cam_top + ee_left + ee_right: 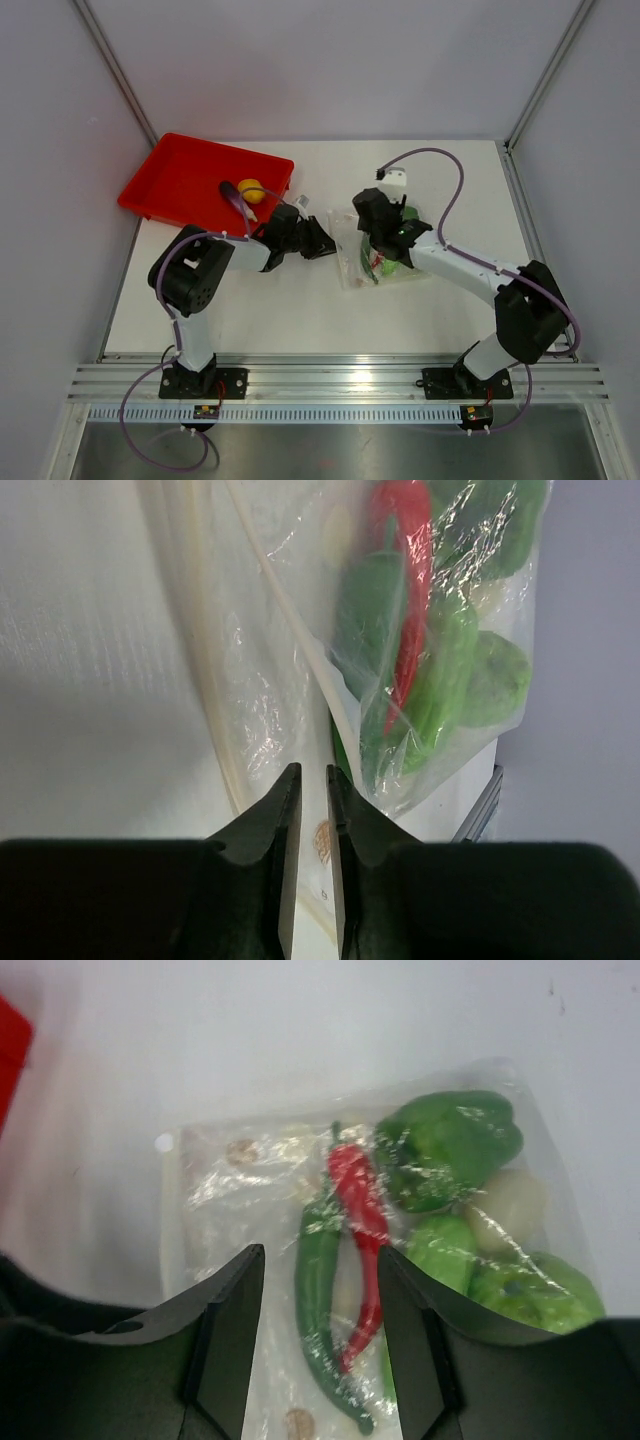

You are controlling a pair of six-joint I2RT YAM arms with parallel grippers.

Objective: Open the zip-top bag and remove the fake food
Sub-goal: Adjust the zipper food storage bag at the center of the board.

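Here the zip-top bag [372,262] lies flat on the white surface [250,310], fake food [450,1145] inside. Right fingers [232,1320] stand spread above it; left fingers [270,820] show a slim gap at its edge. Its round mark [241,1151] is unreadable.

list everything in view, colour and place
table: 1, white, underneath
red tray: 1, red, far left
yellow fruit: 1, yellow, in tray
purple vegetable: 1, purple, in tray
zip-top bag: 1, clear, centre right
bell pepper: 1, green, in bag
red chilli: 1, red, in bag
green chilli: 1, green, in bag
light green pieces: at least 2, in bag
pale piece: 1, whitish, in bag
left gripper: 1, black, beside bag
right gripper: 1, black, over bag
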